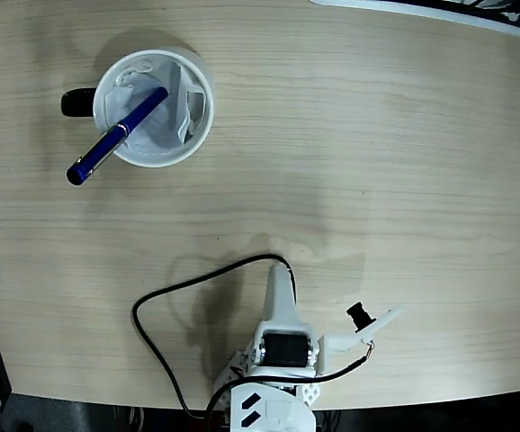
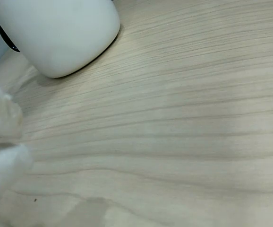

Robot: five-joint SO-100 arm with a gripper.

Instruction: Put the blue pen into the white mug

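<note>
Arm (image 1: pixel 278 360): white, folded low at the bottom edge of the fixed view, well apart from the mug. A black cable (image 1: pixel 165 310) looped from its base across the tabletop and back to the front edge. A small black camera module (image 1: pixel 359 315) on a white bracket stuck out to the right of the arm in that view.

Fingers (image 2: pixel 2 142): seen only as blurred white shapes at the left edge of the wrist view; in the fixed view the white tip (image 1: pixel 280 279) pointed up the picture. How far apart they stood could not be told from either view. Nothing was seen in their hold.

Tabletop (image 1: pixel 377 153): pale wood grain, running across both views.

White mug (image 1: pixel 154 108): stood upright toward the upper left of the fixed view, its black handle (image 1: pixel 78 103) pointing left. Crumpled white paper lining (image 1: pixel 186 108) showed inside. In the wrist view, the rounded white wall of the mug (image 2: pixel 61 33) filled the upper left corner, with a sliver of the dark handle at its left.

Blue pen (image 1: pixel 116 137): rested inside the mug, tilted. One end lay down in the lining near the mug's middle; the shaft leaned on the lower left part of the rim, and the other end reached out past the rim over the tabletop. A short light-coloured band showed about midway along the shaft, near the rim.

Far edge: a white flat object with dark parts (image 1: pixel 440 11), partly cut off at the top right of the fixed view; what it was could not be told.
</note>
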